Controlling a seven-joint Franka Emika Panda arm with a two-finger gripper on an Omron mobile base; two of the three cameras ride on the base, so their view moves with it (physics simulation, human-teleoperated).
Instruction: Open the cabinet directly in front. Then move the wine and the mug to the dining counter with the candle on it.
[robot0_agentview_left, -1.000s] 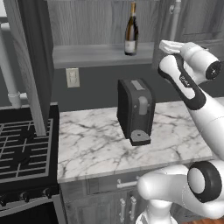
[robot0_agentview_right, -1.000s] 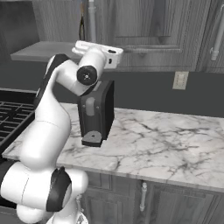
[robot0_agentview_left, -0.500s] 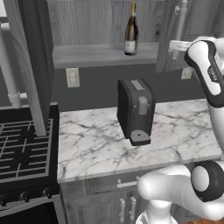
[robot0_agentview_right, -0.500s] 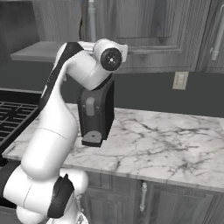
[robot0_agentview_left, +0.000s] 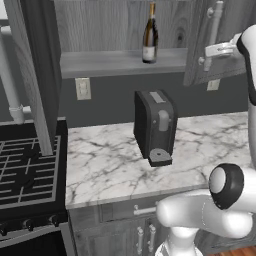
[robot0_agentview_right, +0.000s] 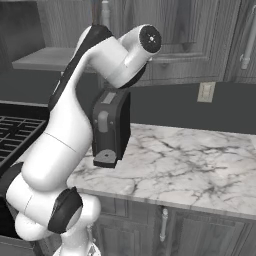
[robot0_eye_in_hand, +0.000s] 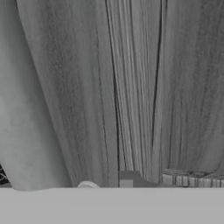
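Left base view: cabinet (robot0_agentview_left: 125, 30) open, wine (robot0_agentview_left: 149, 36) upright on its shelf.
Standing left of the tool (robot0_agentview_left: 212, 50), well apart from it, near the shelf's front edge. Tool up at the right cabinet door (robot0_agentview_left: 210, 40), against the long silver handle (robot0_agentview_left: 214, 25); jaw width impossible to tell. Below, black coffee machine (robot0_agentview_left: 155, 125) on the marble surface (robot0_agentview_left: 110, 165), stove (robot0_agentview_left: 25, 175) at left. Hand view pressed close to grey wood grain (robot0_eye_in_hand: 131, 87).

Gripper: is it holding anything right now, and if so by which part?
Yes. The gripper holds the right cabinet door's bar handle between its fingers.
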